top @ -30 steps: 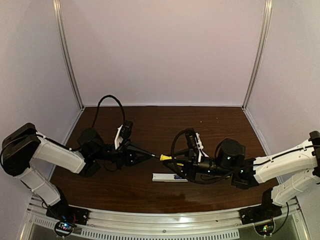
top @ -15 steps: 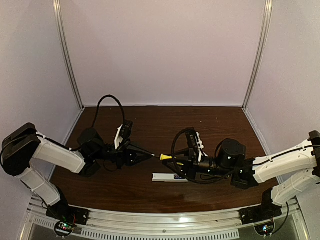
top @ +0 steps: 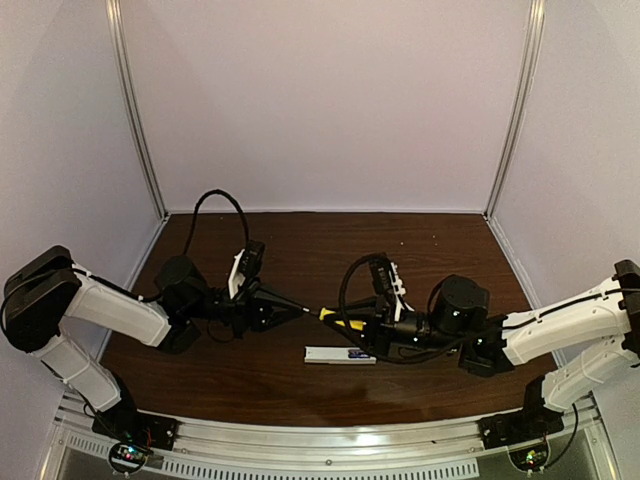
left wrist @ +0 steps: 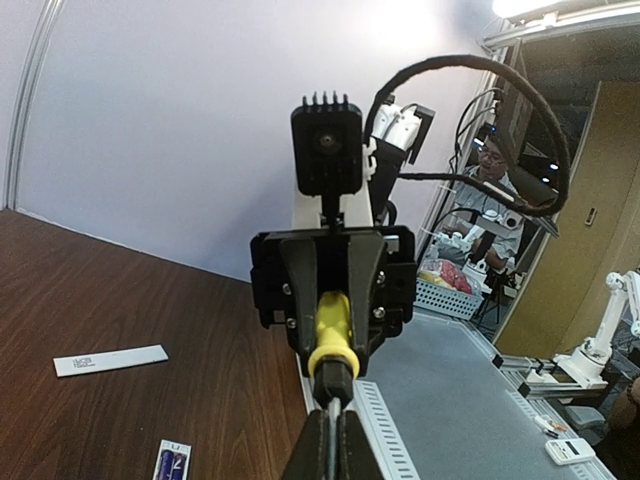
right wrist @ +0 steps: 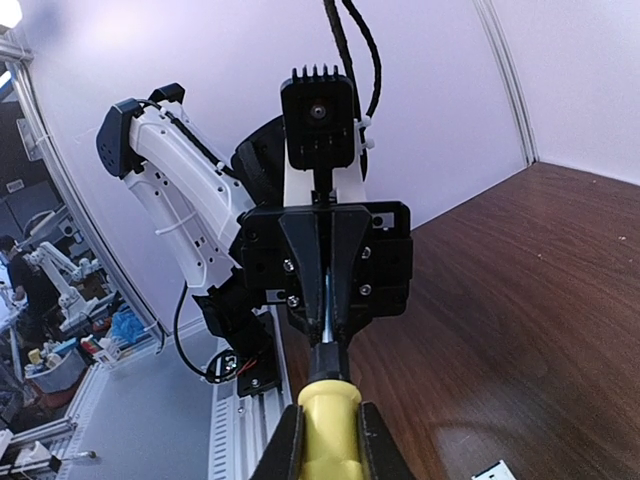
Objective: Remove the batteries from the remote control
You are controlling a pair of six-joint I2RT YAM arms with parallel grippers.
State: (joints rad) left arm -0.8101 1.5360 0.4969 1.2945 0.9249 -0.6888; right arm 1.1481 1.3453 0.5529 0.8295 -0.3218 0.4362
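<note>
A yellow-handled screwdriver [top: 329, 314] hangs level above the table between my two grippers. My left gripper [top: 299, 311] is shut on its thin metal shaft [left wrist: 331, 440]. From the other side, my right gripper [top: 346, 322] is shut on the yellow handle [right wrist: 328, 420]. The white remote control [top: 325, 354] lies flat on the table just in front of the right gripper, with the purple-blue batteries [top: 357, 354] in its recess. The left wrist view shows that end of the remote control [left wrist: 176, 446] with both batteries [left wrist: 171, 466] side by side.
A flat white strip [left wrist: 110, 360] lies on the brown table [top: 300, 250] beyond the remote in the left wrist view. White walls with metal posts [top: 140, 120] close the back and sides. A metal rail [top: 330, 440] runs along the near edge.
My right gripper's jaws have drawn in onto the yellow handle, and that arm has shifted slightly left. The left arm and the remote have not moved.
</note>
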